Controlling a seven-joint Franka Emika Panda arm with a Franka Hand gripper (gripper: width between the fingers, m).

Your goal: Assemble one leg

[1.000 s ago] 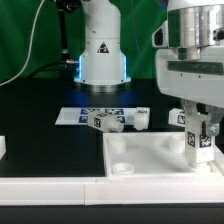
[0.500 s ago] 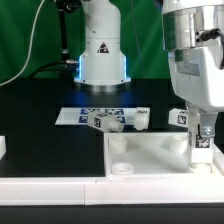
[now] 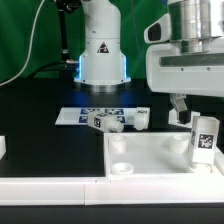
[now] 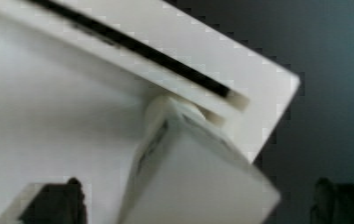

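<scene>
The large white panel [image 3: 150, 155] lies flat at the front. One white leg [image 3: 205, 138] with a fiducial tag stands upright at the panel's corner on the exterior view's right. My gripper [image 3: 200, 108] hangs just above the leg, open and empty, with one finger [image 3: 178, 106] showing beside the leg's top. In the wrist view the leg [image 4: 200, 160] stands on the panel [image 4: 85, 90] between my two dark fingertips [image 4: 53, 200], which are wide apart and clear of it. Three more legs [image 3: 120, 123] lie behind the panel.
The marker board [image 3: 85, 116] lies in front of the robot base [image 3: 100, 50], with the loose legs on and beside it. Open round sockets [image 3: 122, 168] show at the panel's corners on the exterior view's left. A white part [image 3: 2, 148] sits at the left edge.
The gripper let go of the leg and rose straight up. The leg stays standing at the panel's corner.
</scene>
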